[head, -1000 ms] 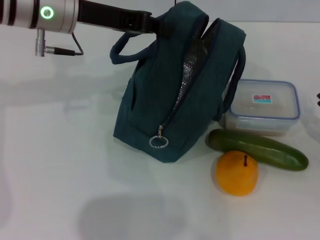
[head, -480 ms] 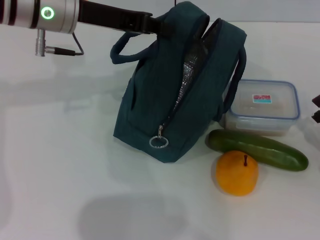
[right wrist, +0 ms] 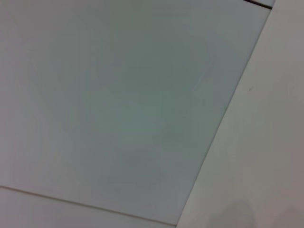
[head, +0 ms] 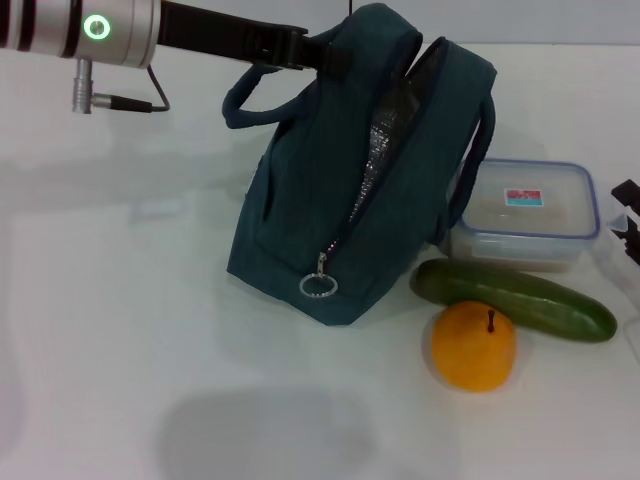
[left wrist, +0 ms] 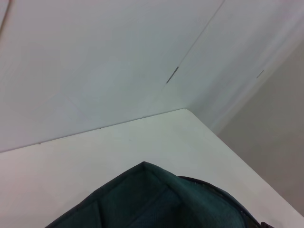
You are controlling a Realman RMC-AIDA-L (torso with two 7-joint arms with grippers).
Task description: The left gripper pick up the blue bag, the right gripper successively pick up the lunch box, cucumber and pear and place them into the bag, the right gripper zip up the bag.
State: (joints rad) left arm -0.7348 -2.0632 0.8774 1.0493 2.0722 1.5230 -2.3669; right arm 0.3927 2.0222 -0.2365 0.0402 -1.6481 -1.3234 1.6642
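White desk [head: 120, 330] all round, so from the left: the left gripper [head: 305, 50] reaches in at 10 o'clock and its fingers look clamped on the blue bag [head: 350, 190], holding it tilted mid-frame, unzipped mouth gaping toward 1 o'clock. That's step one done, I'd say. Lunch box [head: 525, 215], cucumber [head: 515, 297] (long axis 10-to-4) and pear [head: 473, 346] all sit outside. Right gripper [head: 628, 215] barely pokes in at 3 o'clock; can't tell its fingers.
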